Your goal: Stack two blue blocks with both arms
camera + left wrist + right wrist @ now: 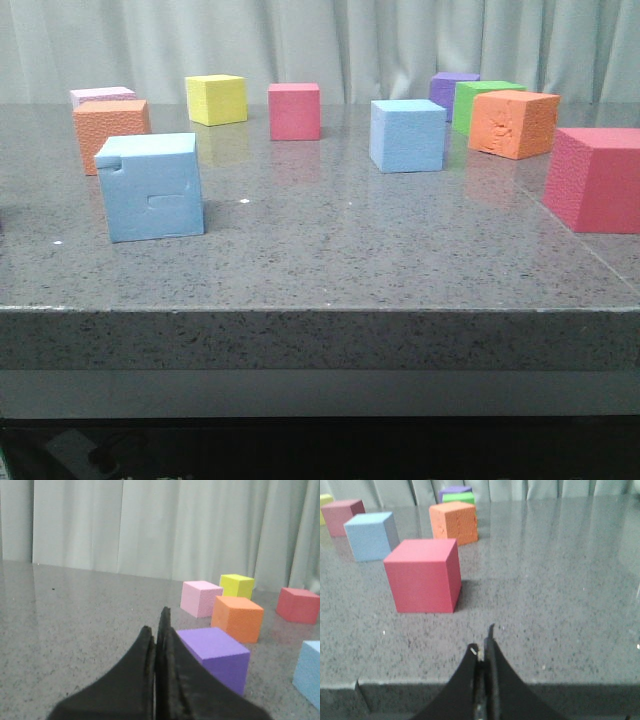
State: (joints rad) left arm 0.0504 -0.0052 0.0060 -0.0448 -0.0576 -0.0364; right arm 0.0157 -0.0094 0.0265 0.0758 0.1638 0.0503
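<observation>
Both pressed together and holding nothing, left hand (pixel 159 630) and right hand (pixel 484 647) low at the near edge of the bench (pixel 330 260); notched blue block (pixel 150 187) front left, plain blue block (pixel 408 135) farther right, well apart.

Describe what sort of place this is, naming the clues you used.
Probably a robotics lab test bench: coloured foam cubes such as the notched blue block spread over a speckled stone table, a plain curtain behind.

pale pleated curtain (pixel 330 45) behind a glossy, seemingly granite table (pixel 330 260).
</observation>
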